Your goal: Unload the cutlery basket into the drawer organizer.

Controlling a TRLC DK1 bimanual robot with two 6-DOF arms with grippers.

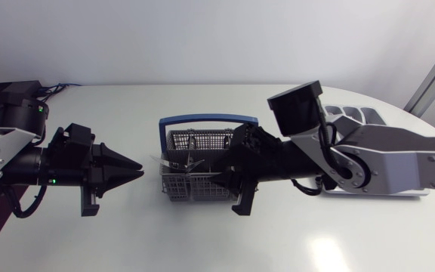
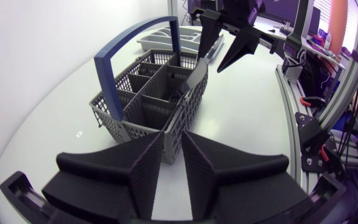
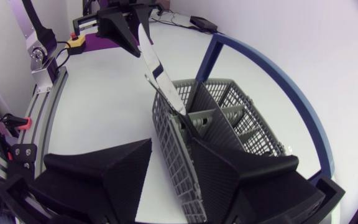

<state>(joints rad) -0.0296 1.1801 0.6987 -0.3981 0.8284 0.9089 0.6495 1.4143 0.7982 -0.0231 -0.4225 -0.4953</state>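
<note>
The grey cutlery basket [image 1: 176, 189] with a blue handle [image 1: 202, 119] stands mid-table. A knife [image 3: 156, 71] rises out of it, blade up, at the end facing my left arm. My right gripper [image 1: 234, 181] is open and hovers above the basket's wall [image 3: 174, 163], both fingers above the rim, holding nothing. My left gripper [image 1: 137, 171] hovers just short of the basket's other end, narrowly open and empty; the basket [image 2: 185, 112] lies straight ahead of it. The grey drawer organizer [image 1: 357, 117] lies behind my right arm.
From the left wrist view, my right gripper [image 2: 215, 59] hangs over the basket's far end with the organizer [image 2: 166, 37] beyond it. White tabletop [image 1: 202, 234] spreads in front of the basket and both arms.
</note>
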